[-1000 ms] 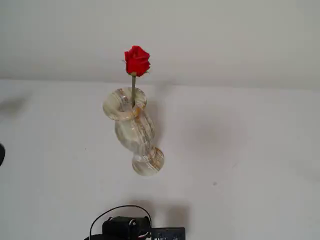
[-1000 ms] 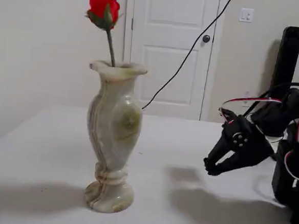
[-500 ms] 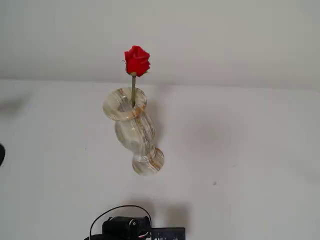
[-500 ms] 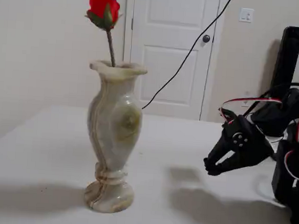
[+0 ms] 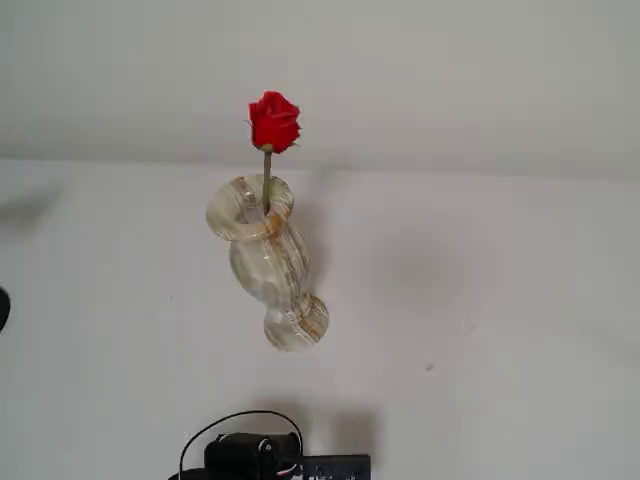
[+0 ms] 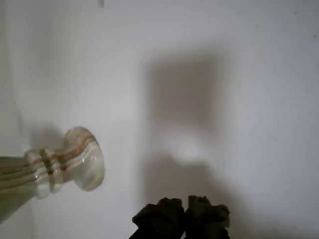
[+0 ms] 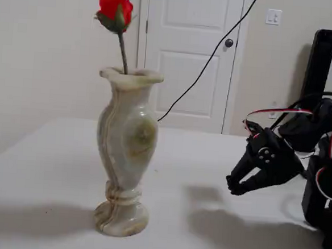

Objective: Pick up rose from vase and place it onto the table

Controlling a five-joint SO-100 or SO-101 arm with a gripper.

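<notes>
A red rose (image 7: pixel 114 11) stands upright in the marbled cream vase (image 7: pixel 125 150) on the white table (image 7: pixel 55 162); its thin stem (image 7: pixel 122 53) rises from the flared rim. From above, the rose (image 5: pixel 273 121) sticks out of the vase (image 5: pixel 266 262) mouth. My black gripper (image 7: pixel 233 185) hovers low over the table well to the right of the vase, shut and holding nothing. In the wrist view the shut fingertips (image 6: pixel 184 211) sit at the bottom edge, and the vase foot (image 6: pixel 82 158) lies at the left.
A black cable (image 7: pixel 207 62) runs up across a white door behind the table. Part of the arm sits at the bottom edge of the view from above. A tall black post (image 7: pixel 320 61) stands at the right.
</notes>
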